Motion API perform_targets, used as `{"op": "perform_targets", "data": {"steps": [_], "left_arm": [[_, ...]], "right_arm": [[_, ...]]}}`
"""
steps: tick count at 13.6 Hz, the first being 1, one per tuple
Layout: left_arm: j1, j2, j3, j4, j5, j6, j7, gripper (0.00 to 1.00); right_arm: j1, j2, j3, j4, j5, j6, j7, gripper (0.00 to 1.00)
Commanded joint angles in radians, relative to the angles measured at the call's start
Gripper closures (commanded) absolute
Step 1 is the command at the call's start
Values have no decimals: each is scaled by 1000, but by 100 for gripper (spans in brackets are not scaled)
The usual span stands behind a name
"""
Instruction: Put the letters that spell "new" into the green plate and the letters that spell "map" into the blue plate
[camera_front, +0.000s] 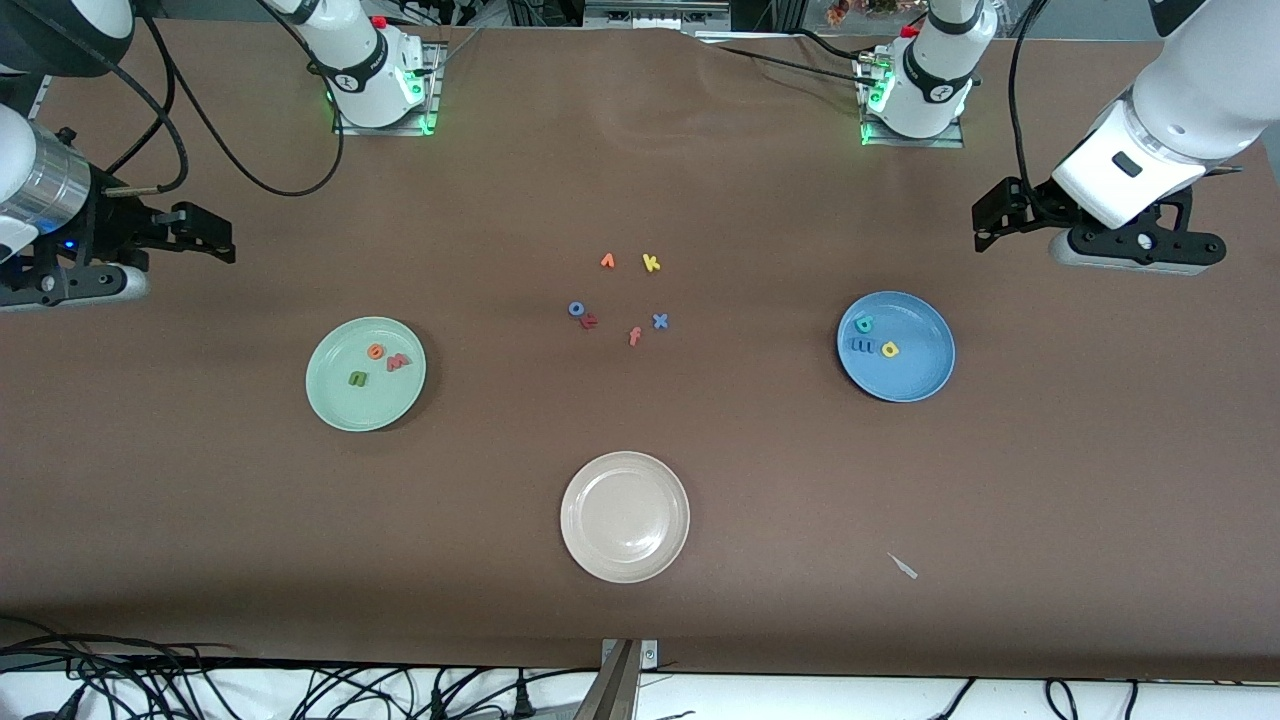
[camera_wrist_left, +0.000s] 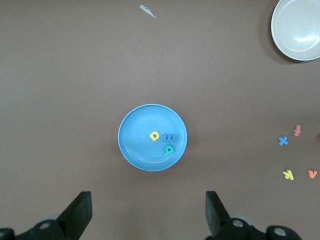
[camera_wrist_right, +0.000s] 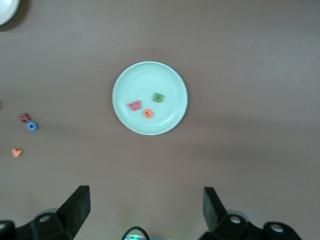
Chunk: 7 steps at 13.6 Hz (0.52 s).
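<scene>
The green plate (camera_front: 345, 405) lies toward the right arm's end and holds the dark green n (camera_front: 357, 378), orange e (camera_front: 375, 351) and salmon w (camera_front: 397, 363). In the right wrist view the green plate (camera_wrist_right: 150, 80) shows the same n (camera_wrist_right: 158, 97), e (camera_wrist_right: 148, 114) and w (camera_wrist_right: 134, 105). The blue plate (camera_front: 915, 375) lies toward the left arm's end with the blue m (camera_front: 862, 346), teal a (camera_front: 863, 322) and yellow p (camera_front: 889, 349) in it. My left gripper (camera_front: 985, 222) (camera_wrist_left: 148, 210) hangs open and empty over bare cloth beside the blue plate (camera_wrist_left: 137, 145). My right gripper (camera_front: 215, 240) (camera_wrist_right: 145, 207) is open and empty over cloth beside the green plate.
A beige-white plate (camera_front: 625, 516) sits near the front edge. Mid-table lie loose letters: orange wedge (camera_front: 607, 261), yellow k (camera_front: 651, 263), blue o (camera_front: 577, 309), a red letter (camera_front: 590, 321), salmon f (camera_front: 634, 336), blue x (camera_front: 660, 321). A small pale scrap (camera_front: 903, 566) lies nearer the camera than the blue plate.
</scene>
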Motion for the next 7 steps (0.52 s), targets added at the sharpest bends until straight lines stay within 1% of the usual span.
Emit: {"op": "perform_targets", "data": {"steps": [1,7], "left_arm": [[-12,-15,2,-6,-29,4,-21,0],[-11,-12,0,-3,-26,5,-30,0]], "right_arm": [[-12,7,-9,22,34,-15,-8,0],[-10,9,-12,23,22,-1,-5,0]]}}
